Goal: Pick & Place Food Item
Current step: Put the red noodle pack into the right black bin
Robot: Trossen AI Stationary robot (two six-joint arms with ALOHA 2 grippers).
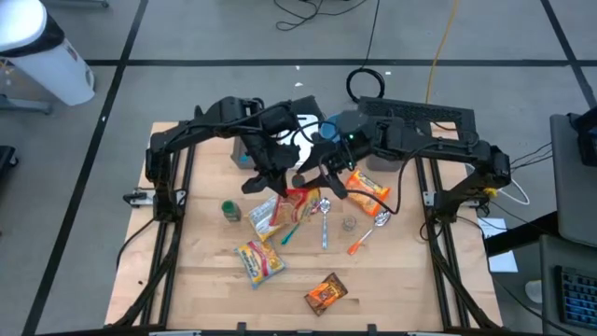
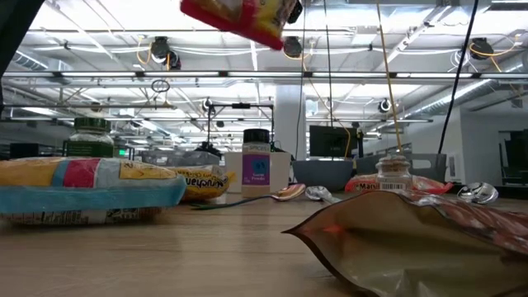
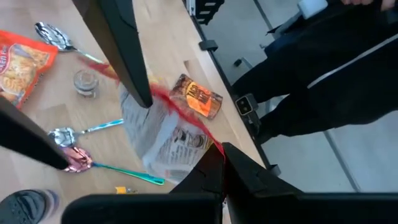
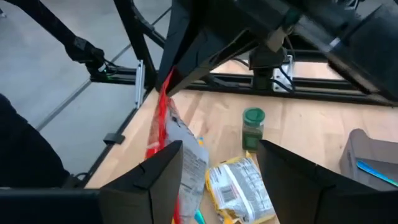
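The red snack bag (image 1: 295,200) is up in the air over the middle of the table (image 1: 205,289) — the left gripper (image 1: 280,183) is clamped tight on its top edge. The right gripper (image 1: 328,183) is just beside it with fingers spread, not gripping anything. Below lie a yellow packet (image 1: 259,259), spoons (image 1: 325,213) and a green-lidded jar (image 1: 231,211).

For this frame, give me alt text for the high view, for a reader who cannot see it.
Seen from above, the left claw, shut on a red and silver snack bag, holds it at the middle of a wooden table, with the right claw close beside the bag. Scattered around lie other food packets, spoons, a green-lidded jar and a small clear jar.
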